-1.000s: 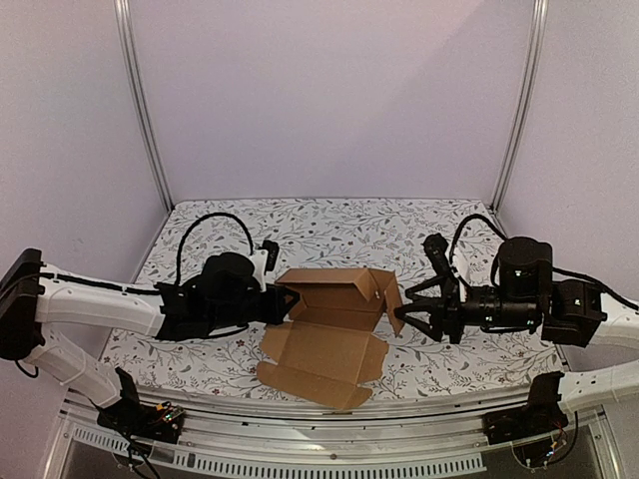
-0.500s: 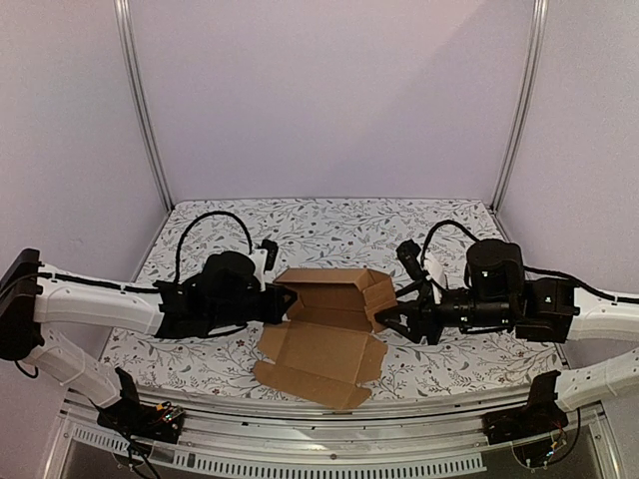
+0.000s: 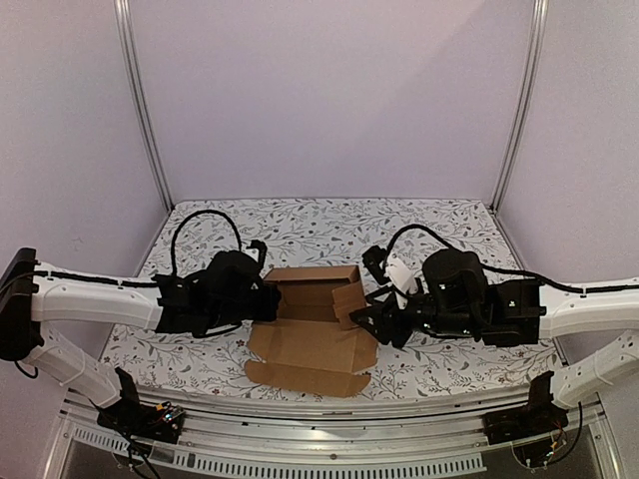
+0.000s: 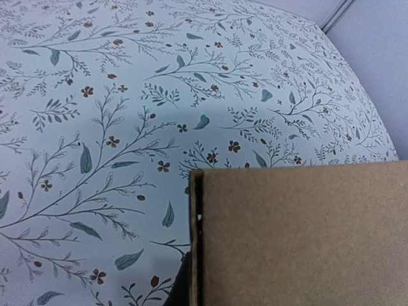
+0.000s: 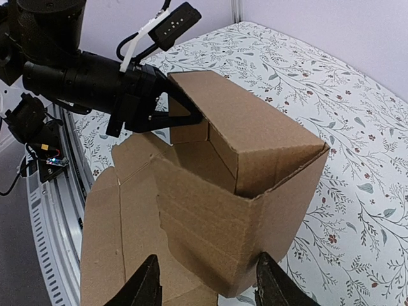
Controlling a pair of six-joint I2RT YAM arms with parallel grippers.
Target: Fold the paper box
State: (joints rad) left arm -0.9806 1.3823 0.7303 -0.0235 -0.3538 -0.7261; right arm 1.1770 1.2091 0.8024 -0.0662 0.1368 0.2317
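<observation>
**Box half raised, braced at both ends**

The plain brown cardboard box (image 3: pixel 312 291) sits on the white, leaf-printed desk (image 3: pixel 439 225) between the two arms. Its walls are up, and its broad lid panel (image 3: pixel 310 351) lies flat on the side toward the arms' bases.

At the box's left end, the left end effector (image 5: pixel 197 118) is pinched narrow on the left wall. This most likely anchors the box so it cannot slide while the other end is worked. At the box's right end, the right end effector (image 5: pixel 210 288) stands about half spread, one finger on either side of the folded end wall. I cannot tell whether the pads press the cardboard. It looks placed to tuck that wall inward.

The right wrist view shows the box's hollow interior, its doubled right corner and the left pinch point. The left wrist view gives just a flat cardboard face and one thin edge against the cloth, with no fingers seen. The overhead view alone shows the lid panel's full outline.
</observation>
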